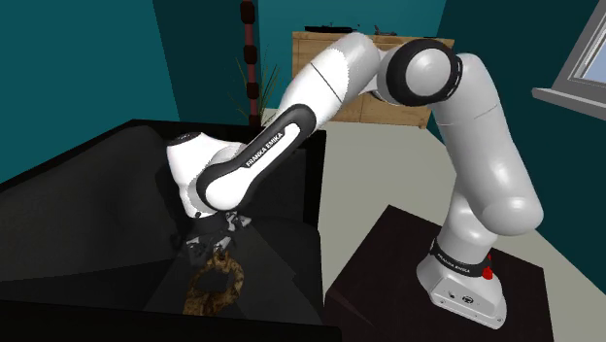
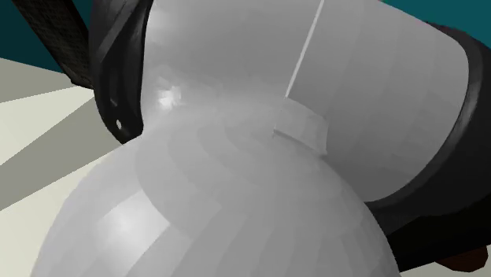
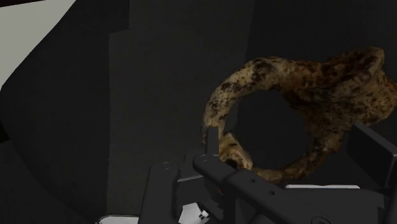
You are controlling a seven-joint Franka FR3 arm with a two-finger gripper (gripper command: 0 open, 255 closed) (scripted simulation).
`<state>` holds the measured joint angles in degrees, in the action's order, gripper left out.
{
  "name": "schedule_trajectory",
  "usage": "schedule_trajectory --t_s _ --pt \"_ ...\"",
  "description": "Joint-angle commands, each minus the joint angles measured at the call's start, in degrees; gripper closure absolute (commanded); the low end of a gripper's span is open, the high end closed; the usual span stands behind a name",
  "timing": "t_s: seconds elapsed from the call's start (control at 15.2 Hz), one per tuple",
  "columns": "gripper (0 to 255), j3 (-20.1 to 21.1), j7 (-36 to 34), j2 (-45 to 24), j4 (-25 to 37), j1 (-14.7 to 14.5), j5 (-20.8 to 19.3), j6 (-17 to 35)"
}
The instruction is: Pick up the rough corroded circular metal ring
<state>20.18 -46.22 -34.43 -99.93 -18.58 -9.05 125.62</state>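
Hanging low over a black work surface (image 1: 87,223), the mostly black two-finger gripper (image 1: 216,236) had its jaws wide apart and clasped nothing. In the wrist view one finger (image 3: 210,167) stood just in front of the near band of the rough, rust-brown and tan mottled circular metal ring (image 3: 331,86), and the other finger rose beside its thick, lumpy, darker side. The near band ran between the two. Whether either finger touched the ring could not be told.

Seen along the gripper, the ring's opening faced the hand, with the black surface showing through the hole. Its paler, thinner arc curved round on one finger's side, and the bulkier corroded mass sat on the other's. In the shoulder view the ring lay flat on the surface right under the gripper and just nearer the camera. Its oval outline there had the long axis slanting from the gripper down toward that view's lower left.

Beyond the hand, the white Franka arm (image 1: 466,146) arched down from its base on the dark box stand (image 1: 388,272) at the shoulder view's lower right. A light wooden cabinet (image 1: 316,58) stood against a teal wall (image 1: 97,58) behind, and a window frame (image 1: 588,53) showed at the upper right. The second exterior view looked closely onto the arm's smooth white casing, edged by black joints.
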Motion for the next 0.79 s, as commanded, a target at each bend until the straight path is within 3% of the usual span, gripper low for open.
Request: schedule_trajectory --t_s 0.0,0.46,0.73 --pt "0 -0.8 -1.1 -4.6 5.4 -1.8 -1.2 -1.0" --pt "0 -3.4 -2.8 -23.4 30.5 -8.8 -3.5 -7.6" --pt "0 -3.8 -2.7 -26.4 33.3 -9.5 -3.8 -7.2"
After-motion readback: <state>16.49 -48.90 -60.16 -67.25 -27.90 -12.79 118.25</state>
